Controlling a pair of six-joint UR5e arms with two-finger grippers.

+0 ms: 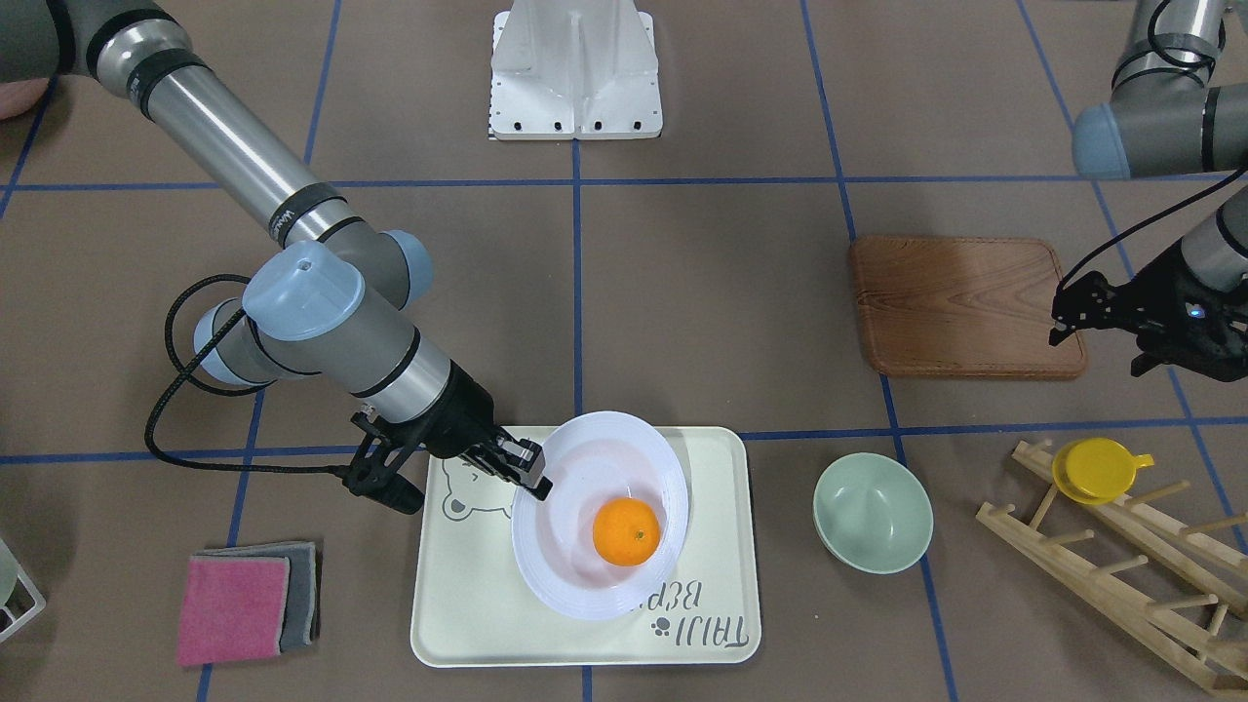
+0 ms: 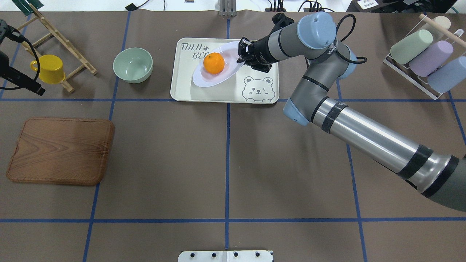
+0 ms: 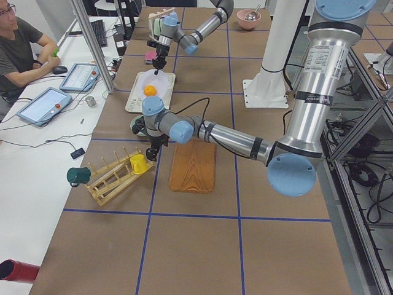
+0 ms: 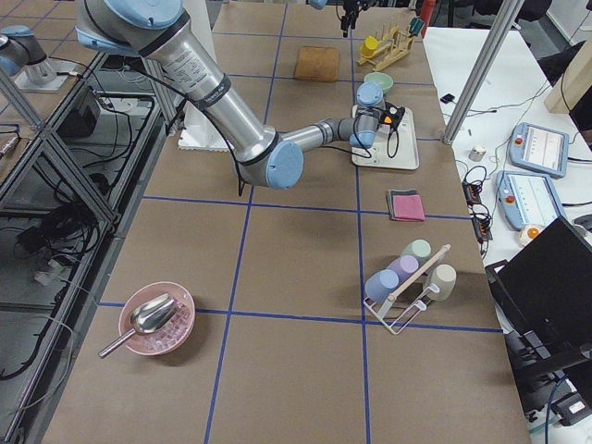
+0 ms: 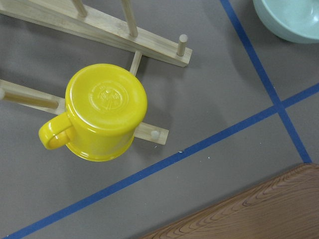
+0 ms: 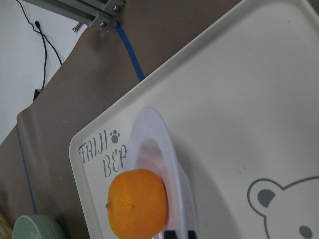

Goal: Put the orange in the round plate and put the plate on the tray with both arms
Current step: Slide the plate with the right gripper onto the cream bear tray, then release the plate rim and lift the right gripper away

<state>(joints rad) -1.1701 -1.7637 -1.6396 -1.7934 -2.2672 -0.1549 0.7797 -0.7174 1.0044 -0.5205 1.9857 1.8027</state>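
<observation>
The orange (image 1: 626, 531) (image 2: 213, 62) (image 6: 137, 203) lies in the sunken centre of the white round plate (image 1: 585, 458) (image 2: 209, 78) (image 6: 154, 134). My right gripper (image 1: 531, 478) (image 2: 242, 54) is shut on the plate's rim and holds the plate tilted over the cream tray (image 1: 721, 546) (image 2: 218, 92) (image 6: 239, 109). Whether the plate's low edge touches the tray I cannot tell. My left gripper (image 1: 1155, 336) (image 2: 22, 82) hangs far off, between the wooden board and the peg rack. Its fingers do not show clearly, and its wrist view holds the yellow cup.
A pale-green bowl (image 1: 873, 512) (image 2: 132, 64) stands beside the tray. The brown wooden board (image 1: 965, 304) lies nearer the robot. A yellow cup (image 1: 1097, 470) (image 5: 105, 110) sits on a wooden peg rack (image 1: 1121, 565). Pink and grey cloths (image 1: 244, 603) lie off the tray's other side.
</observation>
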